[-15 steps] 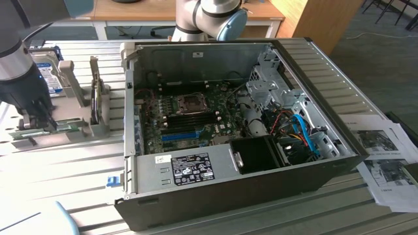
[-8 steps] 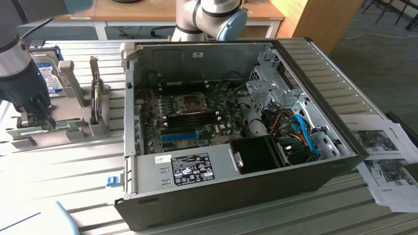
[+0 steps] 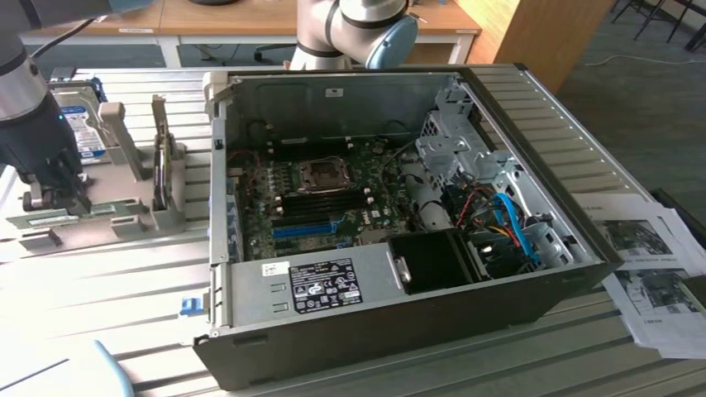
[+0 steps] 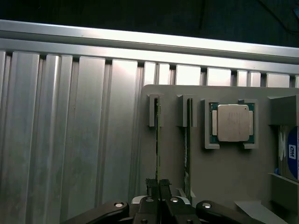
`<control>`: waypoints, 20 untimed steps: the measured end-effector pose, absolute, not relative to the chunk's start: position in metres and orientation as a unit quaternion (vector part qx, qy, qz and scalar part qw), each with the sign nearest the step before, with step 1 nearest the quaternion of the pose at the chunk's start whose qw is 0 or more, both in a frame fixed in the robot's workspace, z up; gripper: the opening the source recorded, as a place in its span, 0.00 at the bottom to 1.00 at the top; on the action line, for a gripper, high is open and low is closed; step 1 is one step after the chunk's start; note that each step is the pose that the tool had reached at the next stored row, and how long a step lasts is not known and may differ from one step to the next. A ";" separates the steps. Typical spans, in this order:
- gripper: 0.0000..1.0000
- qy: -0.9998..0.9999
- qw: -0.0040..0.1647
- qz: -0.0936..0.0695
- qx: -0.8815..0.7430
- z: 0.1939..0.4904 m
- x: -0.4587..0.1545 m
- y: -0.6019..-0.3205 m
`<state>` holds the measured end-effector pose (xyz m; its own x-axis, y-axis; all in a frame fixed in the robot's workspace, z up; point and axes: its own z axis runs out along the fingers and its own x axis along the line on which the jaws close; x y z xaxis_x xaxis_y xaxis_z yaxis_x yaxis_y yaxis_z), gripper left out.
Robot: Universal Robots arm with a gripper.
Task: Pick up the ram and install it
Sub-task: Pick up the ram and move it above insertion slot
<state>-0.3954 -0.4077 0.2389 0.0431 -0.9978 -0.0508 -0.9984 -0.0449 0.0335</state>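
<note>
- The slatted metal surface (image 3: 132, 281) carries everything. The open computer case (image 3: 364, 331) sits mid-scene with its motherboard (image 3: 320, 207) exposed.
- My arm (image 3: 28, 99) is down at the exterior view's left, over the grey holder (image 3: 111, 211), well apart from the case. The case lies toward the exterior view's right of it.
- In the wrist view, the holder has a hard drive (image 4: 292, 158) at one edge, a processor chip (image 4: 232, 122) in its cradle, and two thin boards standing on edge in parallel grooves.
- The tool (image 4: 158, 186) is clenched across the thickness of the ram (image 4: 157, 140), with the fingertips (image 4: 152, 184) pinching its thin edge from both sides.
- The ram's long axis runs straight out from between the fingertips, along its groove to the far bracket. It looks seated in the holder, not lifted.
- The second stick (image 4: 188, 140) stands just beside it, parallel and untouched. I judge the grip square to the board.
</note>
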 end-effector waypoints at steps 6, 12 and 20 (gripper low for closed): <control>0.11 0.691 0.003 0.028 -0.722 0.247 -0.395 -0.408; 0.11 0.691 0.001 0.026 -0.722 0.254 -0.395 -0.408; 0.11 0.691 -0.003 0.022 -0.722 0.264 -0.395 -0.408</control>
<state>-0.3953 -0.4077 0.2644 0.0429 -0.9987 -0.0285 -0.9984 -0.0438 0.0348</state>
